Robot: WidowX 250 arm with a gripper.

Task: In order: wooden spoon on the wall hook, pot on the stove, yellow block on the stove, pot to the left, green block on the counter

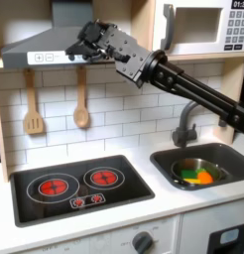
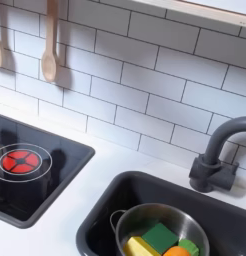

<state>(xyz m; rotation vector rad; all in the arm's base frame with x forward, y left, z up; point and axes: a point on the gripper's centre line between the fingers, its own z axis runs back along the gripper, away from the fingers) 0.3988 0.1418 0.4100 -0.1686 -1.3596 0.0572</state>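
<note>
Wooden spoon (image 1: 82, 101): hanging on the tiled wall, above the stove (image 1: 79, 188)
Gripper (image 1: 78, 47): up just above the spoon's handle top, fingers spread, grasping nothing
Pot (image 2: 161, 233): sitting in the sink (image 2: 103, 212), beside the stove
Blocks: yellow block (image 2: 141, 246) and green block (image 2: 160, 236) inside the pot
Spatula (image 1: 33, 103): hangs beside the spoon

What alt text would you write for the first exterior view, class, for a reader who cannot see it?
A robot arm's gripper sits high beside the range hood, above a wooden spoon hanging on the tiled wall. Below, a pot of blocks sits in the sink, right of the stove.
</note>
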